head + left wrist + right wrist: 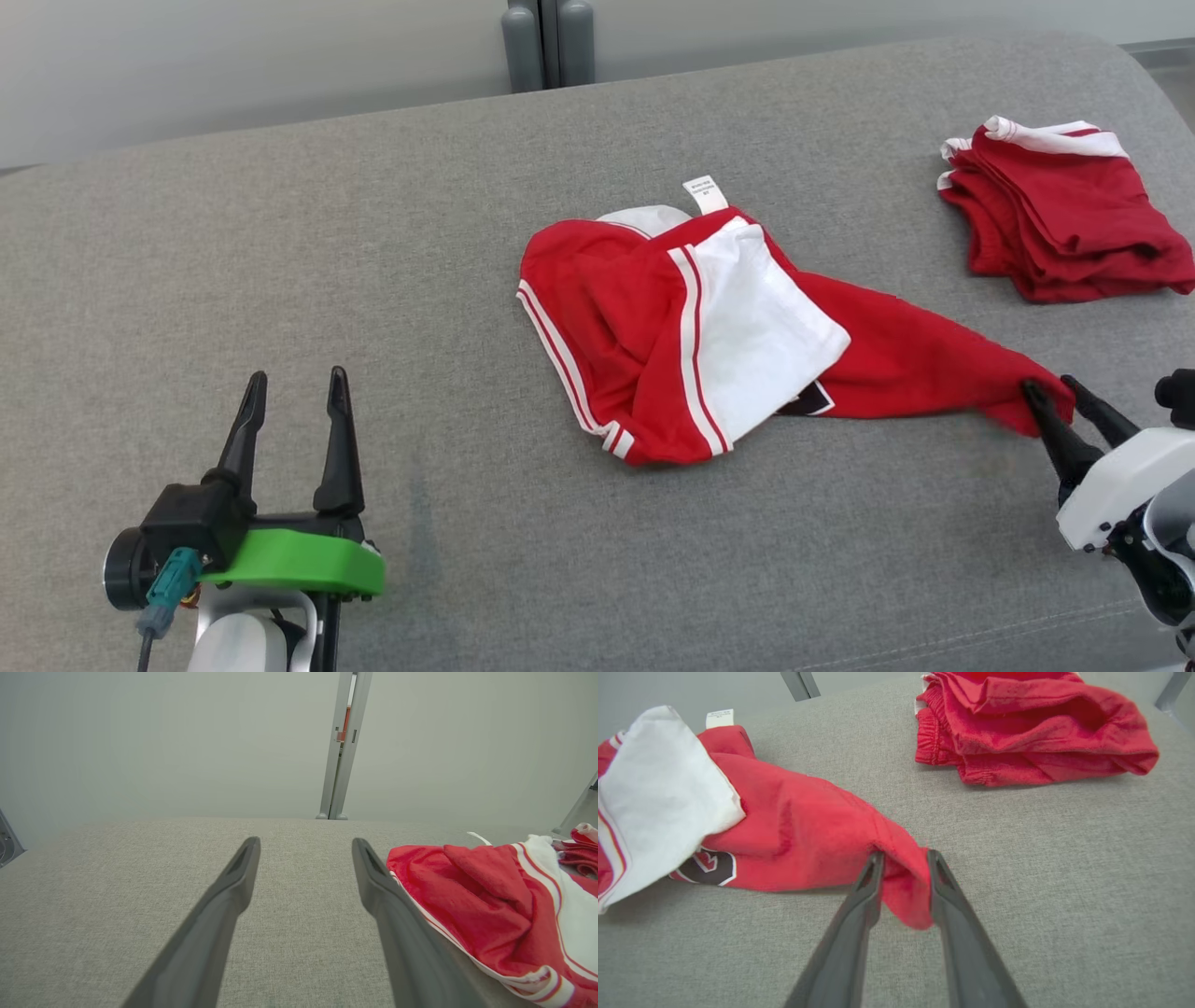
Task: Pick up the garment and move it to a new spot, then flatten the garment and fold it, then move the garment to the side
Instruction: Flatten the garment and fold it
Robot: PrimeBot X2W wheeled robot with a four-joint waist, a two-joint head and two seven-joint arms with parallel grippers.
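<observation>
A crumpled red garment (644, 327) with white panels and stripes lies mid-surface on the grey upholstered top (280, 233). One red corner is stretched out to the right. My right gripper (1050, 385) is opening around that corner; in the right wrist view the cloth (798, 826) bunches between the two fingers of the gripper (904, 858) and hangs just over the surface. My left gripper (297, 376) stands open at the lower left, well left of the garment, nothing between its fingers. The left wrist view shows that gripper (306, 842) with the garment (490, 896) to its right.
A folded stack of red and white garments (1064, 215) sits at the far right (1031, 732). A grey post (549, 42) stands behind the far edge. Bare grey fabric spreads across the left half and along the front.
</observation>
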